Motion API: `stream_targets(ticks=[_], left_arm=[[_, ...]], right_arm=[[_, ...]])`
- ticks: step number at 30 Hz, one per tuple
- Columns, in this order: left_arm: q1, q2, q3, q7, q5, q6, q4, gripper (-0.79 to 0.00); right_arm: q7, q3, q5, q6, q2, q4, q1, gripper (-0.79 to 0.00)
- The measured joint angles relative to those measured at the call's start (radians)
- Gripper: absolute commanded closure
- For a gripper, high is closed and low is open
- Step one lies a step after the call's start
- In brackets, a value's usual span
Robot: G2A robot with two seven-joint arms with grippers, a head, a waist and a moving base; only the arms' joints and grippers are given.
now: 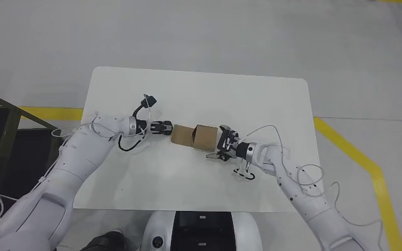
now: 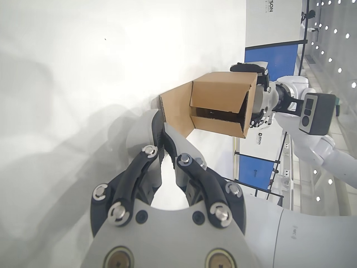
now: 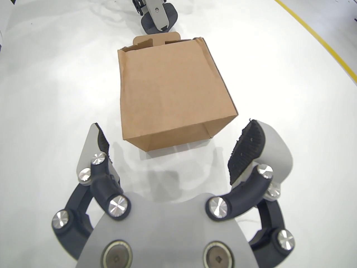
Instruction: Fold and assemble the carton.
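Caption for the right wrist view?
Open right gripper faces the closed end of the carton; left gripper is shut at the edge of its far flap.

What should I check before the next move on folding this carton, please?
1. Is the carton resting on its side on the table? Ok.
2. Is the right gripper open? Ok: its fingers stand either side of the carton's closed end, apart from it.
3. Is the left gripper at the flap? Ok: it is shut, with its tips at the flap's edge.
4. Is the flap actually pinched? Cannot tell.
5. Is the end facing the left gripper closed? Not ok: the flaps stand open.
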Motion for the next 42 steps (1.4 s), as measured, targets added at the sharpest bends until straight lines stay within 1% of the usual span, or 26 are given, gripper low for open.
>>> stream_targets(ticks=[3, 11, 16, 19, 23, 29, 31, 33, 36, 38, 42], left_arm=[[-0.004, -0.003, 0.002, -0.008, 0.008, -0.002, 0.005, 0.000], [-0.021, -0.026, 0.023, -0.037, -0.036, -0.030, 0.016, -0.006], [-0.027, -0.037, 0.018, -0.067, -0.122, -0.088, 0.024, -0.006], [-0.028, -0.042, 0.013, -0.094, -0.171, -0.115, 0.025, -0.028], [-0.031, -0.050, 0.014, -0.135, -0.228, -0.140, 0.027, -0.043], [-0.046, -0.065, 0.025, -0.164, -0.272, -0.168, 0.048, -0.058], [-0.053, -0.069, 0.024, -0.155, -0.271, -0.181, 0.060, -0.052], [-0.058, -0.069, 0.017, -0.134, -0.259, -0.190, 0.079, -0.065], [-0.070, -0.061, 0.005, -0.087, -0.170, -0.171, 0.120, -0.065], [-0.061, -0.058, -0.004, -0.054, -0.125, -0.160, 0.128, -0.055], [-0.046, -0.048, -0.031, -0.053, -0.151, -0.164, 0.137, -0.046]], right_arm=[[0.000, -0.004, -0.001, 0.006, -0.001, 0.005, 0.002, -0.785], [-0.002, -0.018, 0.004, 0.017, -0.007, 0.025, 0.016, -0.785], [-0.005, -0.031, 0.016, 0.021, -0.012, 0.048, 0.025, -0.785], [-0.008, -0.037, 0.021, 0.022, -0.015, 0.063, 0.029, -0.785], [-0.012, -0.045, 0.025, 0.026, -0.019, 0.078, 0.034, -0.785], [-0.019, -0.058, 0.028, 0.029, -0.024, 0.095, 0.040, -0.785], [-0.022, -0.061, 0.028, 0.030, -0.026, 0.101, 0.042, -0.785], [-0.023, -0.062, 0.029, 0.033, -0.027, 0.104, 0.044, -0.785], [-0.030, -0.062, 0.024, 0.040, -0.027, 0.104, 0.044, -0.785], [-0.032, -0.062, 0.019, 0.040, -0.026, 0.105, 0.044, -0.785], [-0.039, -0.071, 0.011, 0.037, -0.029, 0.115, 0.053, -0.785]])
